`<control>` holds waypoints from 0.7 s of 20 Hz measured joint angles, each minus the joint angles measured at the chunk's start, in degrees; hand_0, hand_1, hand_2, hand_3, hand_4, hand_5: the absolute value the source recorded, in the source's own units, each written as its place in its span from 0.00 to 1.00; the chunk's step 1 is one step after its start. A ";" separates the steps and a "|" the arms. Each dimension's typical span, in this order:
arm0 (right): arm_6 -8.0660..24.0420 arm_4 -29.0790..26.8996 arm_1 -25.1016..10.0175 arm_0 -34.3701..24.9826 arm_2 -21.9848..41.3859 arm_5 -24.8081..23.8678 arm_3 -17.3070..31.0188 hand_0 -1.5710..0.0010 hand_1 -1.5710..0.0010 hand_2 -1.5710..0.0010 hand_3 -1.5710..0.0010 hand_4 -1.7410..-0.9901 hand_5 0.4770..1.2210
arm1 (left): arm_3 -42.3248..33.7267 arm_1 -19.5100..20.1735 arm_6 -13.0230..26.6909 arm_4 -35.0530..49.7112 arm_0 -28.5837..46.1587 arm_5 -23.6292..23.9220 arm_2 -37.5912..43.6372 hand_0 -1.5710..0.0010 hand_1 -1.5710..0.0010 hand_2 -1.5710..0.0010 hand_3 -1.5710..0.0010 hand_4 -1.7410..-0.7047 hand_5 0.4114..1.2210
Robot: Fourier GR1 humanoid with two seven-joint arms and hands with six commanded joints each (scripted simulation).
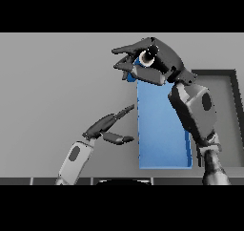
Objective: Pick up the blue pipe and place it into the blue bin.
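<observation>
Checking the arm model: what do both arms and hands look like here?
Both arms have pale grey boxy forearm shells with a dark oval inset and darker grey wrist sections. The left hand is dark grey with slim fingers. The right hand is dark charcoal, with the pale ringed end of a blue pipe in its grip. No cables show.

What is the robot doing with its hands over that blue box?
The robot's right hand is raised over the far end of the blue bin, its fingers curled round something. A bit of blue, likely the blue pipe, peeks out just under that hand, above the bin's edge. The left hand is beside the bin with straight fingers, holding nothing. A dark grey tray lies on the right.
</observation>
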 measured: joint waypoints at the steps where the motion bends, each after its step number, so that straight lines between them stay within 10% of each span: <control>1: 0.16 0.99 -0.52 -0.50 -0.62 -0.23 3.28 0.00 0.00 0.00 0.00 0.00 1.00 | -0.13 0.17 0.45 0.61 -0.63 -0.22 0.59 1.00 1.00 1.00 1.00 0.82 0.01; 7: -1.54 4.32 -6.92 3.98 -4.56 1.82 12.38 0.00 0.00 0.00 0.00 0.00 1.00 | -0.28 0.68 -0.92 -0.29 -0.16 0.08 0.28 1.00 1.00 1.00 1.00 0.84 0.00; 14: 1.41 5.10 -9.27 20.24 -3.76 -0.49 7.72 0.00 0.00 0.00 0.00 0.00 1.00 | -0.72 0.21 -1.68 -0.03 1.53 -0.10 -0.57 1.00 1.00 1.00 1.00 0.83 0.01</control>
